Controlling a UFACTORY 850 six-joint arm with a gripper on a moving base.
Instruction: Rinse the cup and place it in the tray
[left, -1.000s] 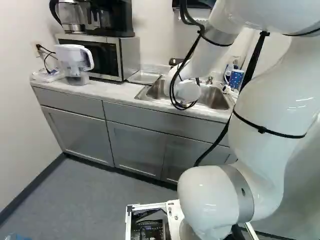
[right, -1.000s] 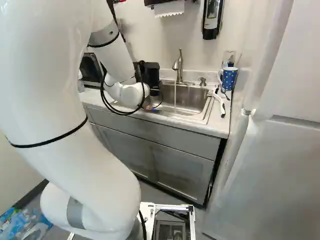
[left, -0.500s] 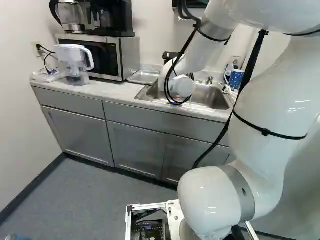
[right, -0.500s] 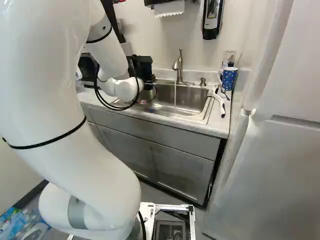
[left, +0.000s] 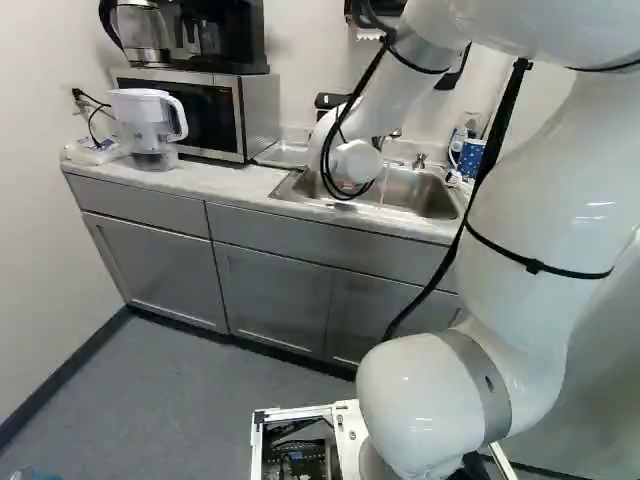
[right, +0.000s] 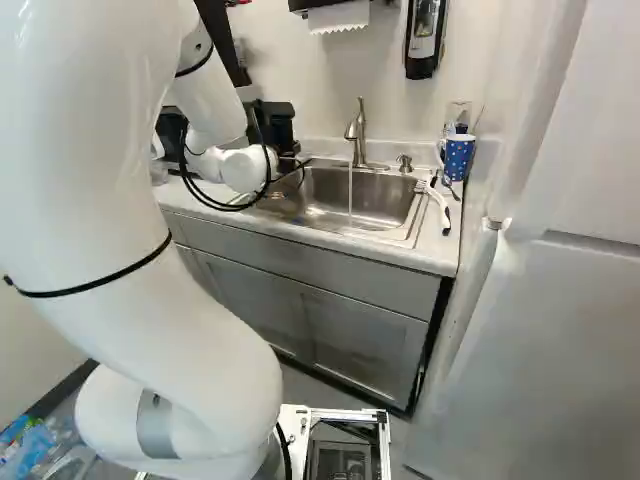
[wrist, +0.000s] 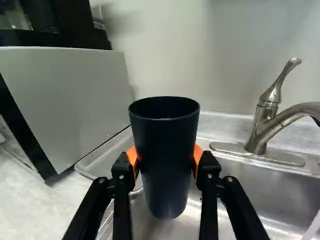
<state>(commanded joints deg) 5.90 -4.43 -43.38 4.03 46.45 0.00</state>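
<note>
The black body of my gripper (right: 272, 122) shows past the wrist in the right base view, over the sink's left end; its fingertips are hidden there. In the wrist view my gripper (wrist: 165, 162) is shut on a dark blue cup (wrist: 166, 165), an orange pad pressing each side. The cup stands upright, mouth up, in the air near the border of sink and tray. The shallow metal tray (wrist: 106, 154) lies beyond the cup, beside the microwave; it also shows as a tray (left: 287, 154) in the left base view. Water (right: 350, 190) runs from the faucet (right: 357, 130) into the sink (right: 385, 205).
A microwave (left: 215, 115) with a coffee maker (left: 225, 35) on top stands left of the tray. Farther left is a white water pitcher (left: 150, 125). Right of the sink are a dotted blue mug (right: 458, 157) and a white-handled brush (right: 440, 208). A soap dispenser (right: 424, 35) hangs above.
The arm's wrist and gripper have moved left across the sink, away from the running water and toward the tray. The base has not moved.
</note>
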